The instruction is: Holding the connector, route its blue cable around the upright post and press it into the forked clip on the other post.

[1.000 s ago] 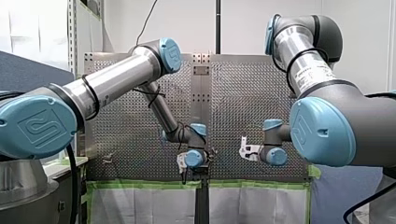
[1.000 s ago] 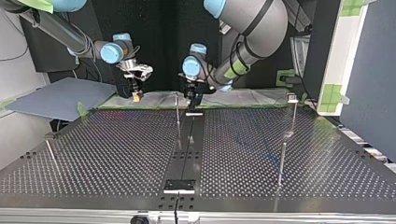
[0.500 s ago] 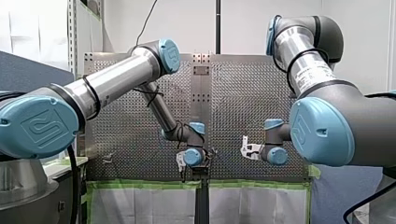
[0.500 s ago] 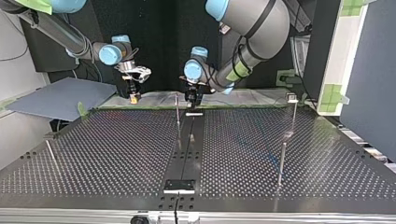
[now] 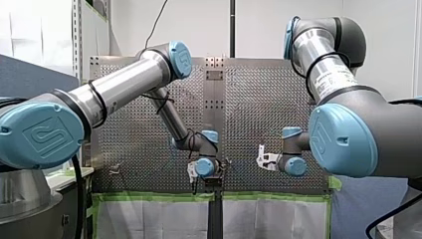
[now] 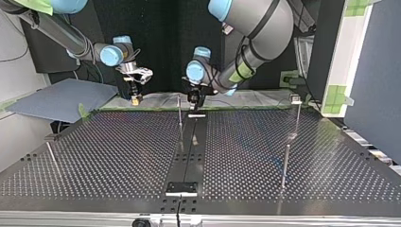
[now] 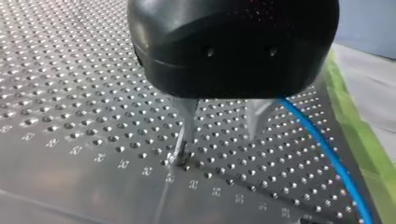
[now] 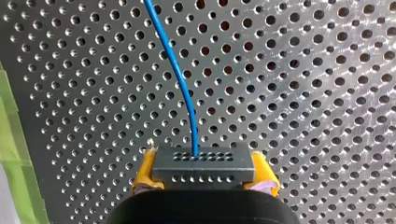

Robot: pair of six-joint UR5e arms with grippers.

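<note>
1 connector (image 8: 203, 165), 1 blue cable (image 8: 180, 77)

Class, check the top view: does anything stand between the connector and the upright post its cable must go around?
Nothing visible does. My right gripper holds the connector left of the upright post in the top view. My left gripper hangs just past the post on its right, not between them.

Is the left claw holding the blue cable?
No, the left claw is open and empty; the blue cable runs beside it.
</note>
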